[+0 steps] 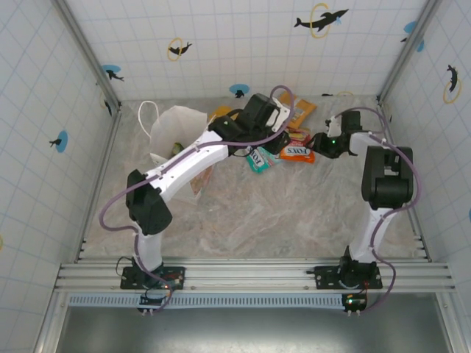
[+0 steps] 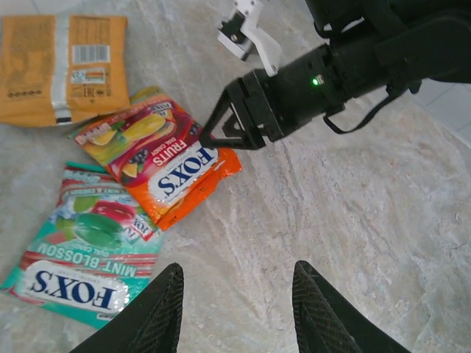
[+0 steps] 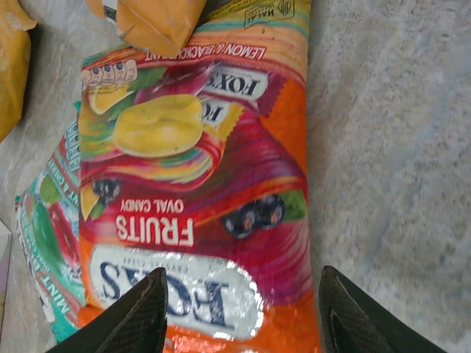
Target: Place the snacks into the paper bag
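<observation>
The red-orange FOXS packet lies flat at the back of the table. My right gripper hangs open just over its near end, one finger over the packet, the other just past its right edge. The teal packet lies beside it, partly tucked under it. My left gripper is open over bare table right of the teal packet. Orange-yellow packets lie further back. The white paper bag stands at the back left, mouth up.
Tiled walls close in the back and both sides. A metal rail runs along the front by the arm bases. The left forearm crosses in front of the bag. Marbled table surface stretches between the packets and the rail.
</observation>
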Controlling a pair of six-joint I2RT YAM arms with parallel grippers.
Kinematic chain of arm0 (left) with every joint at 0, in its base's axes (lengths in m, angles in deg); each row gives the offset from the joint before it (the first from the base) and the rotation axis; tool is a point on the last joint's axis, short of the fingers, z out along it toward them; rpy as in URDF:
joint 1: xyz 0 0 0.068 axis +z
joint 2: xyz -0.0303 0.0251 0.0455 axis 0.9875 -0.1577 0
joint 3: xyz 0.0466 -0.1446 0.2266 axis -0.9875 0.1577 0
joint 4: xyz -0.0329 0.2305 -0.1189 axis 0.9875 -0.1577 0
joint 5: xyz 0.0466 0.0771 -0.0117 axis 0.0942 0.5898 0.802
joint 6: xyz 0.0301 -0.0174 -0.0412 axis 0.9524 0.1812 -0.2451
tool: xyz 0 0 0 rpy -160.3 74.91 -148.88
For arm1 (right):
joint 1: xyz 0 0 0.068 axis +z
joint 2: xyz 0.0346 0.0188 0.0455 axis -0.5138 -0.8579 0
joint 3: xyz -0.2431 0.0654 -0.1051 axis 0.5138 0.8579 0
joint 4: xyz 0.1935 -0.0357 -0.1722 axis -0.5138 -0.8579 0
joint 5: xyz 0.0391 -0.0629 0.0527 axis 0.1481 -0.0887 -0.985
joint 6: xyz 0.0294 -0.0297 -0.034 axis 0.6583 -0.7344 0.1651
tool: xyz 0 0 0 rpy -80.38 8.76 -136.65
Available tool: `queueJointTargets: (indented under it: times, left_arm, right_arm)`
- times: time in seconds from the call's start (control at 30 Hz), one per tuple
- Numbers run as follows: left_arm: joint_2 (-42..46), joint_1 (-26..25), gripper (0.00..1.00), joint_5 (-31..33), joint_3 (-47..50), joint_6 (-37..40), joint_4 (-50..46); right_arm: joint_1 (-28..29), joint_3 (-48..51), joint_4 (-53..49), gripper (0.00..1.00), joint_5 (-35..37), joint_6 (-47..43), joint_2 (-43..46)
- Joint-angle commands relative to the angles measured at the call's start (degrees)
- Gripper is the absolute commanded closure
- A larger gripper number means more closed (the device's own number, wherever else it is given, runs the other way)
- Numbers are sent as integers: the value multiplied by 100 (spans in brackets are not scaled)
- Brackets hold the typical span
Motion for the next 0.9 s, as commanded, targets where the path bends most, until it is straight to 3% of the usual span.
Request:
queueJointTargets:
  times: [0.0,0.2,0.43,0.6,0.77,0.87]
  left_arm:
    - [-305,-106,59,70,-117,-520,411]
    - [-678,-179,59,372,-133,-673,655]
    - [-786,-179,59,349,-71,-881,671]
    - [-716,-188,59,290,273,-999,884]
    - [-595,-187,59,401,398,-851,798]
    - [-374,-188,59,521,648,-806,885]
  right_arm:
    - [-13,-441,25,45,-218,-8,-287]
    - [-15,-886,-93,45,-251,8,-748]
    - [-20,-1018,-102,53,-490,21,-1070]
    - [-10,-720,-74,69,-490,-136,-1020]
    - [-58,-333,27,97,-554,-229,-691]
    - [-68,-29,148,100,-502,-220,-281]
